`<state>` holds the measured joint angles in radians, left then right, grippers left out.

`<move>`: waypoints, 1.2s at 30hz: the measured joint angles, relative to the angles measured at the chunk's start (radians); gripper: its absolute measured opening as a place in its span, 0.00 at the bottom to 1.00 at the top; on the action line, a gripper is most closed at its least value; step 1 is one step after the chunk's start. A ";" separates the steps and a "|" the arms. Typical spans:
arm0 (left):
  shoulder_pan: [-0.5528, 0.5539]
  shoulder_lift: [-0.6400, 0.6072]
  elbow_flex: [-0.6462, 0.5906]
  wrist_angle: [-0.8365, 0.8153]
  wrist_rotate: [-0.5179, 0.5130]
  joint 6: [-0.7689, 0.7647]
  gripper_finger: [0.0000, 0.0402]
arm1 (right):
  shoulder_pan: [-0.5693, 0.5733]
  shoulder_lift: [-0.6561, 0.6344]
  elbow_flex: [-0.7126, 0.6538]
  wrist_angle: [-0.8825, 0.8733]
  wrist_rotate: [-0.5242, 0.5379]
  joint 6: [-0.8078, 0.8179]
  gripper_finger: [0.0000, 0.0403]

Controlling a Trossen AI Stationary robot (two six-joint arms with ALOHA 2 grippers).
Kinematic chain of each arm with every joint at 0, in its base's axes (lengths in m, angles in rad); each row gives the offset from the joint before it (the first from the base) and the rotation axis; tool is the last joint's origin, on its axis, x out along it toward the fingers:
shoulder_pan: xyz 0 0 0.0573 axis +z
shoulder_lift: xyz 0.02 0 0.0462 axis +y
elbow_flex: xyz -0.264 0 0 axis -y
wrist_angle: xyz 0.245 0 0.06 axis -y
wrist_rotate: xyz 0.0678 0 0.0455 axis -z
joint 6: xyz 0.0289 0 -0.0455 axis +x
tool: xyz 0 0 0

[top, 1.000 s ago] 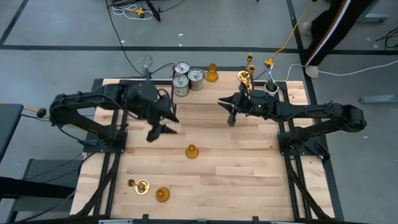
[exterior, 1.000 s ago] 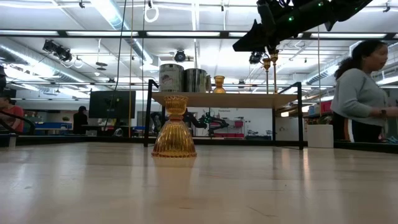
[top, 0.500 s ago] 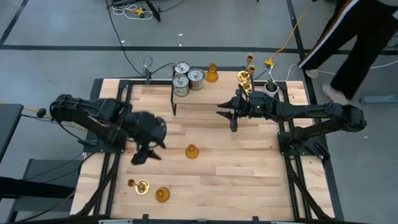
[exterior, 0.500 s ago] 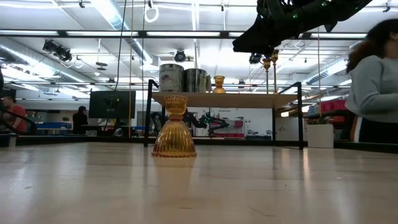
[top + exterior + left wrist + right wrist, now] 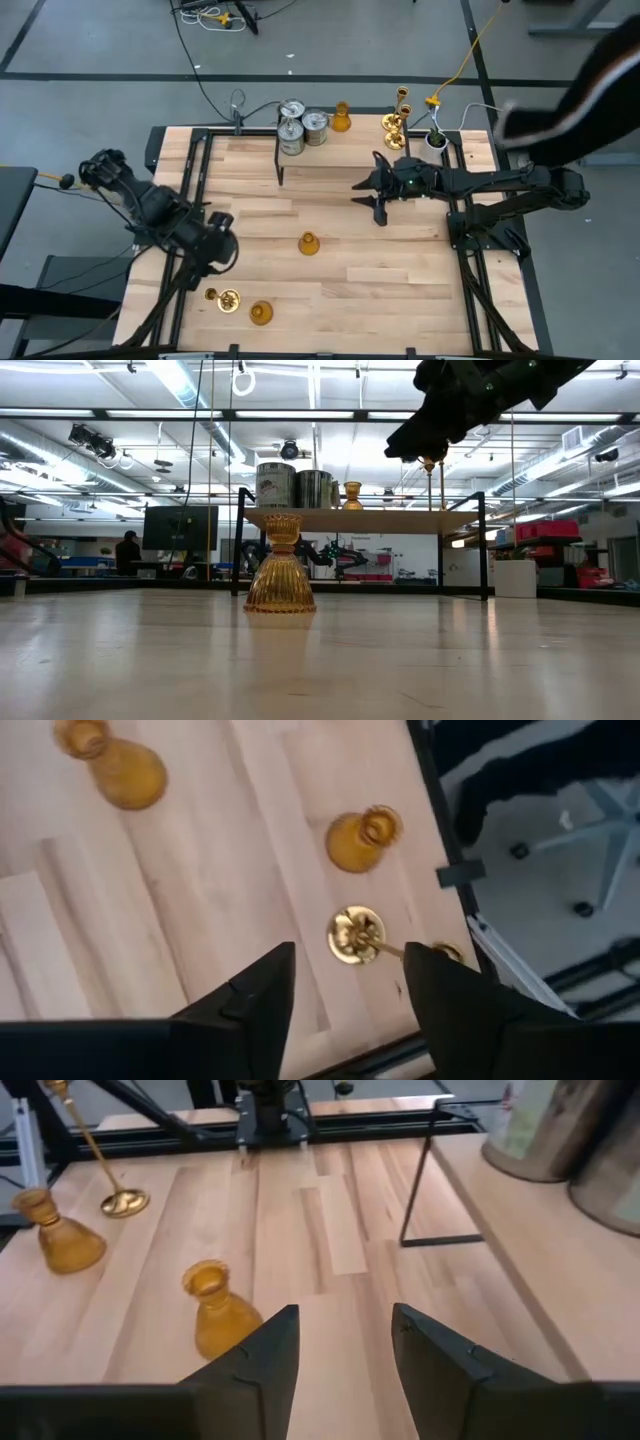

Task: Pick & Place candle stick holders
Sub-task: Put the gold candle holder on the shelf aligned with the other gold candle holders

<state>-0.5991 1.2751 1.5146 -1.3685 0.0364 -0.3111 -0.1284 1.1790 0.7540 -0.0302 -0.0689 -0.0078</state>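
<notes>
Wooden table (image 5: 380, 270) with raised shelf (image 5: 340, 150) carrying three silvery metal cans (image 5: 300, 128), one amber holder (image 5: 342, 118) and two brass holders (image 5: 396, 122). Left claw (image 5: 218, 258), released, above standing brass holder (image 5: 224, 297). Right claw (image 5: 378, 200), released, empty, mid-table. Amber holders (image 5: 308, 243), (image 5: 261, 313) on the table.

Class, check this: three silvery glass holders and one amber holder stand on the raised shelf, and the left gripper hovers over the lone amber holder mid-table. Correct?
Not quite. In the high view the left gripper hovers near the brass holder at the table's front-left; the lone amber holder stands apart. The shelf part is wrong too: the three silvery things are metal cans.
</notes>
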 joint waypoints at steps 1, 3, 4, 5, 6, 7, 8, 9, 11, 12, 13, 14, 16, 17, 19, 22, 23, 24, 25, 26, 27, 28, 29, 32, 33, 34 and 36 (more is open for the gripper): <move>-0.016 0.000 0.000 -0.004 0.000 0.000 0.47 | 0.006 0.000 0.000 -0.002 0.000 0.000 0.41; -0.045 0.000 0.000 -0.020 -0.013 -0.015 0.45 | 0.015 0.000 0.000 -0.002 0.000 0.000 0.41; -0.058 0.000 0.000 -0.026 -0.022 -0.023 0.44 | 0.017 0.000 0.000 -0.002 0.000 0.000 0.41; -0.070 -0.001 0.000 -0.030 -0.031 -0.028 0.43 | 0.021 0.000 0.000 -0.002 0.000 0.000 0.41; -0.081 -0.001 0.000 -0.033 -0.039 -0.039 0.42 | 0.024 0.000 0.000 -0.002 0.003 0.001 0.41; -0.092 -0.001 0.000 -0.036 -0.045 -0.046 0.41 | 0.026 0.000 0.000 -0.002 0.011 0.007 0.41; -0.102 -0.001 0.000 -0.036 -0.052 -0.051 0.40 | 0.029 0.000 0.000 -0.002 0.021 0.012 0.41; -0.114 -0.001 0.000 -0.035 -0.062 -0.059 0.40 | 0.031 0.000 0.000 -0.002 0.033 0.021 0.41; -0.136 -0.001 0.000 -0.032 -0.081 -0.079 0.39 | 0.034 0.000 0.000 -0.002 0.043 0.027 0.41; -0.145 -0.001 0.000 -0.020 -0.094 -0.089 0.38 | 0.036 0.000 0.000 -0.002 0.043 0.028 0.41; -0.155 -0.001 0.000 -0.005 -0.112 -0.098 0.38 | 0.037 0.000 0.000 -0.001 0.042 0.029 0.41; -0.166 -0.001 0.000 0.013 -0.127 -0.102 0.37 | 0.038 0.000 0.000 -0.001 0.037 0.029 0.41; -0.185 -0.001 0.000 0.046 -0.154 -0.105 0.37 | 0.046 0.000 0.000 -0.001 0.034 0.030 0.41; -0.193 -0.001 0.000 0.052 -0.162 -0.105 0.36 | 0.050 0.000 0.000 -0.001 0.033 0.031 0.41; -0.207 -0.001 0.000 0.051 -0.179 -0.121 0.36 | 0.056 0.000 0.000 -0.001 0.033 0.037 0.41; -0.228 -0.001 0.000 0.050 -0.210 -0.135 0.35 | 0.062 0.000 0.000 -0.001 0.034 0.043 0.41; -0.238 -0.001 0.000 0.050 -0.227 -0.149 0.35 | 0.062 0.000 0.000 0.000 0.034 0.047 0.41; -0.248 -0.001 0.000 0.053 -0.247 -0.163 0.35 | 0.062 0.000 0.000 0.000 0.034 0.053 0.41; -0.258 -0.001 0.000 0.063 -0.264 -0.177 0.35 | 0.061 0.000 0.000 0.000 0.034 0.055 0.41; -0.267 -0.001 0.000 0.084 -0.276 -0.183 0.35 | 0.061 0.000 0.000 0.000 0.034 0.056 0.41; -0.273 -0.001 0.000 0.109 -0.284 -0.184 0.35 | 0.061 0.000 0.000 0.000 0.034 0.056 0.41; -0.278 -0.001 0.000 0.128 -0.291 -0.184 0.35 | 0.061 0.000 0.000 0.000 0.034 0.056 0.41; -0.281 -0.001 0.000 0.141 -0.296 -0.185 0.35 | 0.061 0.000 0.000 0.000 0.034 0.056 0.41; -0.283 0.002 0.000 0.157 -0.319 -0.225 0.35 | 0.061 0.000 0.000 0.000 0.034 0.056 0.41; -0.282 0.002 -0.001 0.155 -0.322 -0.228 0.35 | 0.061 0.000 0.000 0.000 0.034 0.056 0.41; -0.282 0.004 -0.001 0.156 -0.322 -0.226 0.35 | 0.061 0.000 0.000 0.000 0.034 0.056 0.41; -0.278 0.013 -0.001 0.155 -0.320 -0.201 0.36 | 0.061 0.000 0.000 0.000 0.034 0.056 0.41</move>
<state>-0.8772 1.2877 1.5139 -1.2137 -0.2833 -0.5125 -0.0669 1.1790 0.7540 -0.0306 -0.0345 0.0479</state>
